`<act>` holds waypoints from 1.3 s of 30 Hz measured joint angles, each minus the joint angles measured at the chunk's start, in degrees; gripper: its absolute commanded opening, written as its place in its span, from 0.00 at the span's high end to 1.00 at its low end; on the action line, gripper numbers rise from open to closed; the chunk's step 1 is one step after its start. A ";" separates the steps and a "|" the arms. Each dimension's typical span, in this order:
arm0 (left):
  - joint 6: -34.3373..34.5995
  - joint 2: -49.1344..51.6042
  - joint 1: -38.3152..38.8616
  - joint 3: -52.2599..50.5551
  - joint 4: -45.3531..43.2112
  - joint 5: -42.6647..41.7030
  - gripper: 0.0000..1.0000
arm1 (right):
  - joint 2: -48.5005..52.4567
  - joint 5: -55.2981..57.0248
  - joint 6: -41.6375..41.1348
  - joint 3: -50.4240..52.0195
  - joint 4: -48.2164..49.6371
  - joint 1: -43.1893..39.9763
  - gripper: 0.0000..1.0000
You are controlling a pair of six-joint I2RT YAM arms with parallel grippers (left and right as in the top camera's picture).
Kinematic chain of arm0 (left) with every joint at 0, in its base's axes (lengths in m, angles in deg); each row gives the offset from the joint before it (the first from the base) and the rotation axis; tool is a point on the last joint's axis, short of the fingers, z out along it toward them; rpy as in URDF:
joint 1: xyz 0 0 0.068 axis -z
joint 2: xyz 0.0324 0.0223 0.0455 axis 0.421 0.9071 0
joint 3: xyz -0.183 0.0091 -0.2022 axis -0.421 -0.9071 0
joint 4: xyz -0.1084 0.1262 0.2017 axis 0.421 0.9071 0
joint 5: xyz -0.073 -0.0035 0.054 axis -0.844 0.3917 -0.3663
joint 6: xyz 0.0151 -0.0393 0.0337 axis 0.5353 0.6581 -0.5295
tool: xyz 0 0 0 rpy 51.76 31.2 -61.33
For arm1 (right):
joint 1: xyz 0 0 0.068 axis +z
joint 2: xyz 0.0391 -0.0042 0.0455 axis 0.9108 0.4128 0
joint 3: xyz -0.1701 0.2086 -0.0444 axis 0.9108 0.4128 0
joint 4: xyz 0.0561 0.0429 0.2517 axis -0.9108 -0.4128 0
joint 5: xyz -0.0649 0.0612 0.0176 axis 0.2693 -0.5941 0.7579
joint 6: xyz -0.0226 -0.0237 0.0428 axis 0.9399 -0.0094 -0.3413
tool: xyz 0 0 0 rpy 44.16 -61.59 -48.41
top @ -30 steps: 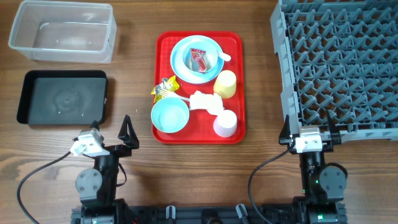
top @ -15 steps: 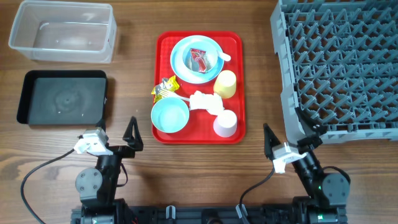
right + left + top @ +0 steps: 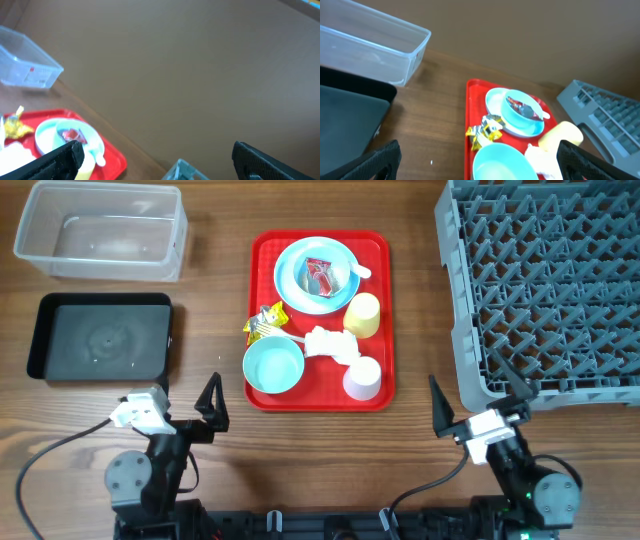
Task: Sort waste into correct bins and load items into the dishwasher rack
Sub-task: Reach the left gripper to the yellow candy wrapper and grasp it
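On the red tray, a light-blue plate holds a bowl with a red-and-white wrapper and a white spoon. A yellow wrapper, fork, white napkin, second bowl, yellow cup and white cup lie there too. The clear tub and black tray stand at the left, the grey rack at the right. My left gripper and right gripper are open and empty near the front edge.
Bare wooden tabletop lies between the bins and the red tray, and between the tray and the rack. The right wrist view looks mostly at a brown wall.
My right gripper has risen, shifted slightly left and turned left. My left gripper has shifted slightly toward the front.
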 measured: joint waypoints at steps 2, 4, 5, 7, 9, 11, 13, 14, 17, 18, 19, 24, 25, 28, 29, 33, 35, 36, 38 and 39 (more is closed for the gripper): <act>-1.09 1.70 0.00 3.06 2.64 -0.13 0.00 | 2.40 -0.13 -0.59 -2.40 -0.11 0.00 0.00; -1.86 4.11 0.00 6.34 4.72 -0.15 0.00 | 5.53 -0.28 -1.09 -4.74 -0.17 0.00 0.00; -2.08 5.62 0.00 8.13 5.66 -0.13 0.00 | 7.45 -0.68 -1.25 -6.10 -0.39 0.00 0.00; -2.43 8.52 0.00 11.28 7.50 -0.13 0.00 | 11.69 -1.81 -1.46 -8.98 -0.70 0.00 0.00; -2.51 11.85 0.00 14.43 9.49 -0.13 0.00 | 17.22 -3.58 -1.51 -13.05 -1.62 0.00 0.00; -2.80 16.09 0.00 18.14 12.02 -0.17 0.00 | 22.27 -5.40 -1.64 -16.87 -2.86 0.00 0.00; -2.91 20.06 0.00 21.77 15.47 -0.31 0.00 | 27.56 -7.74 -1.68 -21.55 -5.84 0.00 0.00; -2.91 22.64 0.00 23.91 16.57 -0.39 0.00 | 30.69 -9.11 -1.77 -24.44 -7.61 0.00 0.00; -3.10 30.14 0.02 30.56 21.07 -0.85 0.00 | 39.19 -12.87 -2.10 -32.44 -13.75 0.00 0.00; -3.15 32.76 0.00 32.92 22.32 -1.09 0.00 | 42.42 -14.58 -2.23 -35.87 -16.79 0.00 0.00; -3.23 35.58 0.02 35.23 23.45 -1.36 0.00 | 44.98 -15.93 -2.32 -38.71 -19.67 0.00 0.00; -3.30 52.06 1.27 48.78 34.49 -4.07 0.00 | 58.77 -24.24 -2.64 -55.39 -33.55 0.02 0.00; -3.30 54.62 1.79 50.88 35.91 -4.46 0.00 | 61.42 -25.73 -2.71 -58.73 -35.58 0.04 0.00; -3.30 64.92 3.78 57.55 41.03 -5.18 0.00 | 66.16 -28.61 -2.75 -64.81 -41.00 0.04 0.00; -3.30 68.46 4.66 59.65 42.75 -5.31 0.00 | 67.45 -29.51 -2.75 -66.42 -42.12 0.04 0.00; -3.30 79.19 8.00 64.78 45.44 -5.73 0.00 | 68.78 -32.48 -3.48 -67.76 -42.21 0.04 0.00; -3.32 83.10 9.66 65.33 44.41 -5.92 0.00 | 68.78 -34.18 -4.85 -67.87 -42.27 0.04 0.00; -3.32 84.85 10.36 65.35 43.58 -5.95 0.00 | 68.78 -34.75 -5.77 -67.89 -42.27 0.04 0.00; -3.28 88.52 11.50 65.37 40.79 -5.99 0.00 | 68.78 -35.74 -8.55 -67.89 -42.73 0.04 0.00; -3.10 89.81 11.67 65.37 40.00 -6.01 0.00 | 68.78 -35.85 -9.33 -67.89 -42.80 0.04 0.00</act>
